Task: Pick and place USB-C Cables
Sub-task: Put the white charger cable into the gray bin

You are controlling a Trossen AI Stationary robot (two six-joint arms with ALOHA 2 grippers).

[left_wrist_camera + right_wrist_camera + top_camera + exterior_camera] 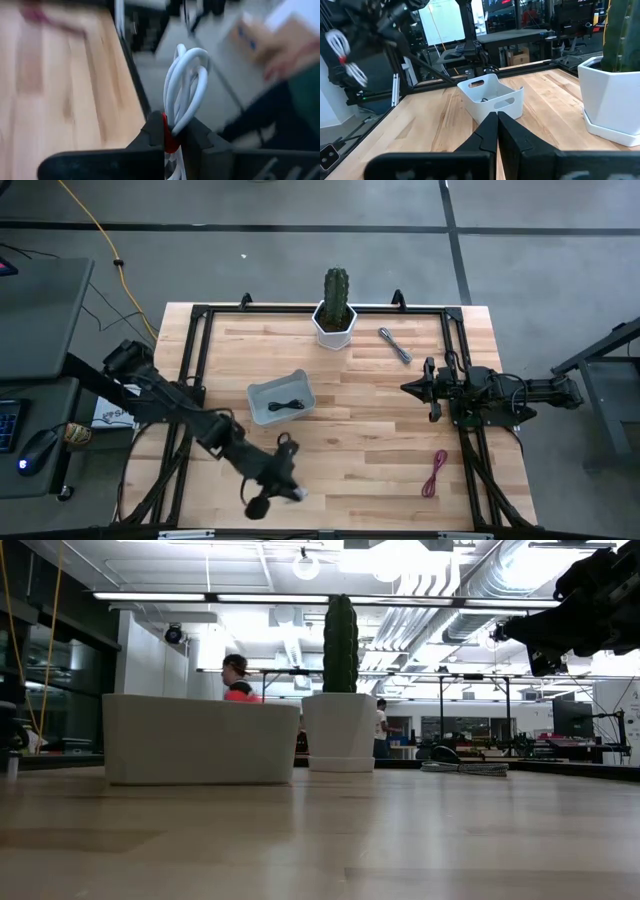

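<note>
My left gripper is near the table's near edge, shut on the white cable bundle with a red band; the bundle also shows far off in the right wrist view. A black cable lies inside the pale bin at mid-table. A grey cable lies on the table at the far right, next to the cactus pot. A dark red cable lies on the table at the near right. My right gripper is shut and empty, held above the table's right side. My left gripper pinches the white bundle at its red-banded middle between its two fingers. The looped end sticks out past the fingertips. The bundle is lifted clear of the table.
A cactus in a white pot stands at the far middle. A dark frame runs around the table's edges. People show in the room beyond, in the low view. Bare wood lies between the bin and the dark red cable.
</note>
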